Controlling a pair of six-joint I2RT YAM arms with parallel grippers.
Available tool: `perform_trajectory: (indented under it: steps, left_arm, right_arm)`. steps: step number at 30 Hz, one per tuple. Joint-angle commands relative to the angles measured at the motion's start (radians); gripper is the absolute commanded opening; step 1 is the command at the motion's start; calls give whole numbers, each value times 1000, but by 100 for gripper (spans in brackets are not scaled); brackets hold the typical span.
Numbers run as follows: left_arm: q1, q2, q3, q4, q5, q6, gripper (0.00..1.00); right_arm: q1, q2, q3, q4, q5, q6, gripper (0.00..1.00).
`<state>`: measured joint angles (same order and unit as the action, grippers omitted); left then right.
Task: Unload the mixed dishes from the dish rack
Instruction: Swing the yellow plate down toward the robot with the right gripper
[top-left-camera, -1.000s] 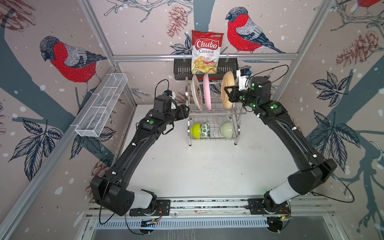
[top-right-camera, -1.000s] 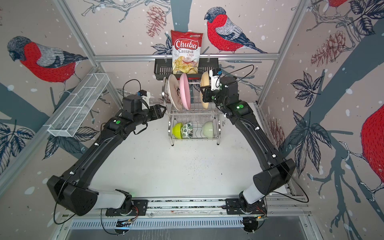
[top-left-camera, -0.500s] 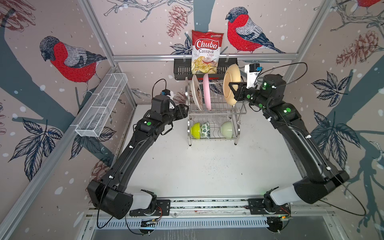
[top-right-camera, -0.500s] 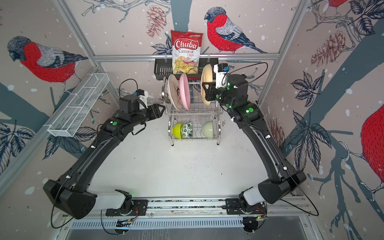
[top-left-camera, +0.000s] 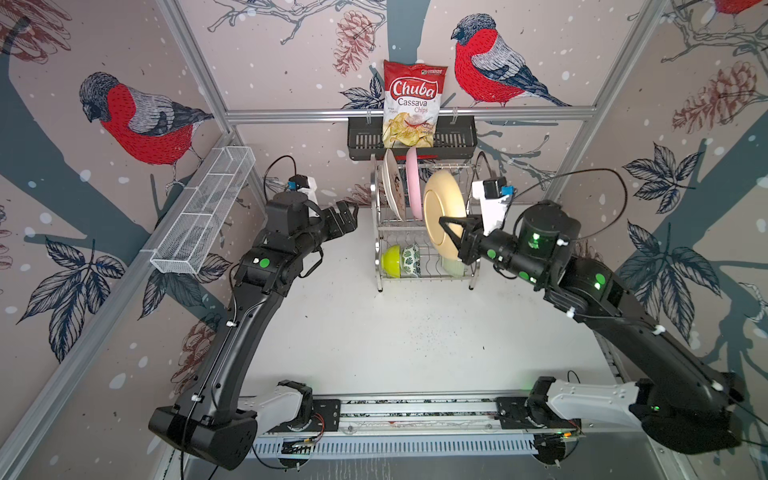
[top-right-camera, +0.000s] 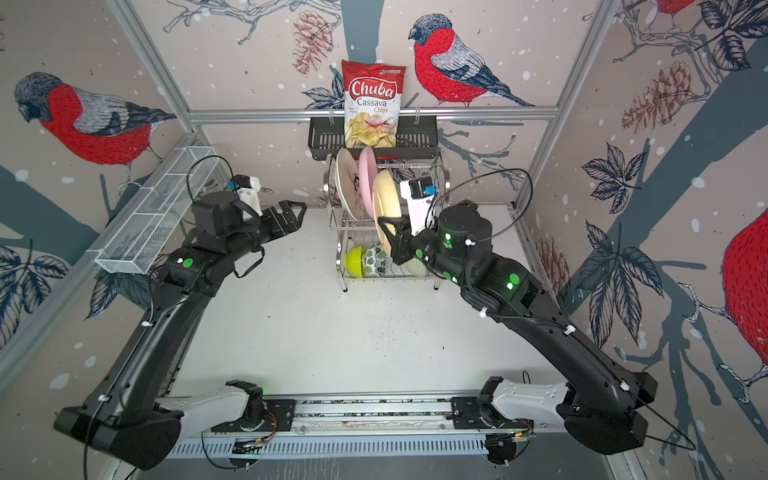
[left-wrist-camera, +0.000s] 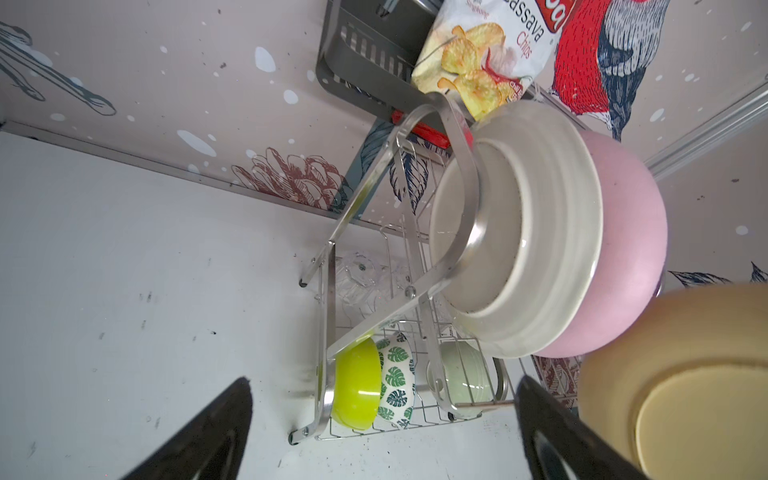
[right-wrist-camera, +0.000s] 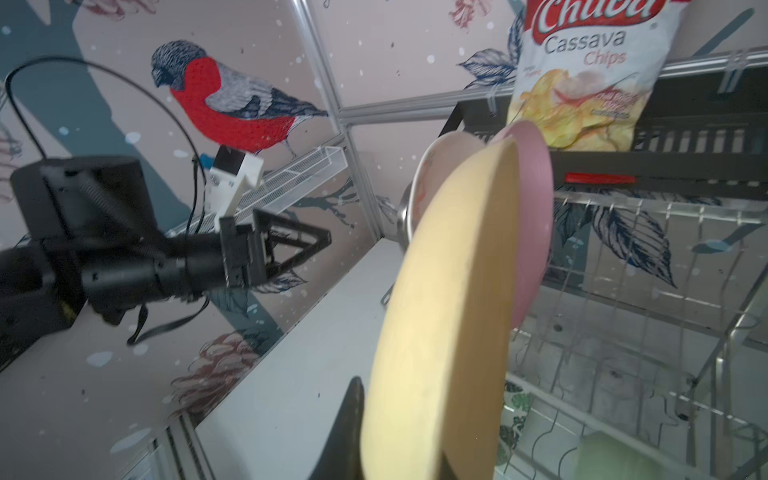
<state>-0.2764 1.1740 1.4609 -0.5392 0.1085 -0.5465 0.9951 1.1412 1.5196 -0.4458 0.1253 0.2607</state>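
The steel dish rack (top-left-camera: 378, 249) (top-right-camera: 341, 257) stands at the back of the table. My right gripper (top-left-camera: 451, 226) (right-wrist-camera: 399, 436) is shut on the rim of the tan plate (top-left-camera: 442, 216) (top-right-camera: 386, 212) (right-wrist-camera: 449, 311), holding it upright in front of the top tier. The cream plate (top-left-camera: 392, 187) and pink plate (top-left-camera: 412, 183) stand in the top tier. Below sit the lime bowl (top-left-camera: 391, 261), leaf bowl (top-left-camera: 411, 259) and pale green bowl (top-left-camera: 453, 266). Clear tumblers (left-wrist-camera: 361, 274) show behind them. My left gripper (top-left-camera: 347, 212) (left-wrist-camera: 384, 382) hangs open and empty, left of the rack.
A chips bag (top-left-camera: 411, 104) sits in a black basket (top-left-camera: 361, 141) on the back rail, just above the rack. A white wire-mesh tray (top-left-camera: 203, 212) hangs on the left wall. The white table (top-left-camera: 395, 332) stretches from the rack to the front rail.
My right gripper has drawn the tan plate out of the rack's top tier, toward the front. My left gripper's jaws have spread wider.
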Motion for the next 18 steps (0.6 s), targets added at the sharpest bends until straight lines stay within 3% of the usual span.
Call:
perform_trajectory:
  steps: [1,10,14,18]
  left_arm:
    - [10,-15,7,-43,31,19,97]
    - [11,-8,3,-120,179,54,96]
    - [11,2,-31,-138,199,70,96]
    - [11,33,-41,-191,209,98,96]
  right_arm:
    - [108,-45,-65,-5,183,20,0]
    - [424,-6,-192,-137,527,65,0]
    - [483,80,-225,-181,626,39,0]
    - [510,163,-283,-116,683,-34,0]
